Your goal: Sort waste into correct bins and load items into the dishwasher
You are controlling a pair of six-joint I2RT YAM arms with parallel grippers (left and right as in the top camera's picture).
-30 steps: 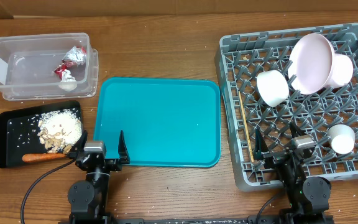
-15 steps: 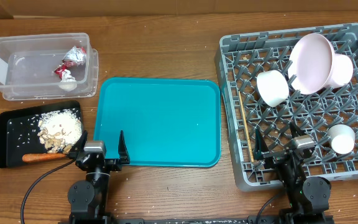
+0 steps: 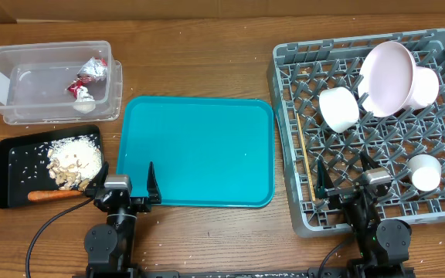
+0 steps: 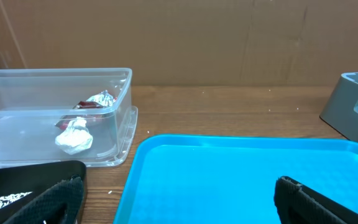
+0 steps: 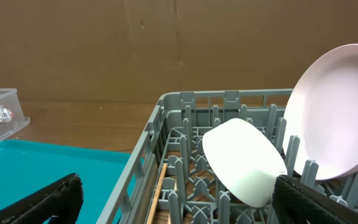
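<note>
Nothing has shifted in the past second. The dish rack holds a plate, two bowls, a cup and chopsticks. The teal tray sits mid-table. The clear tub contains a foil ball and a red wrapper. The black tray carries food scraps and a carrot. The left gripper and the right gripper sit at the near edge, jaws apart.

Teal tray mid wood table.
</note>
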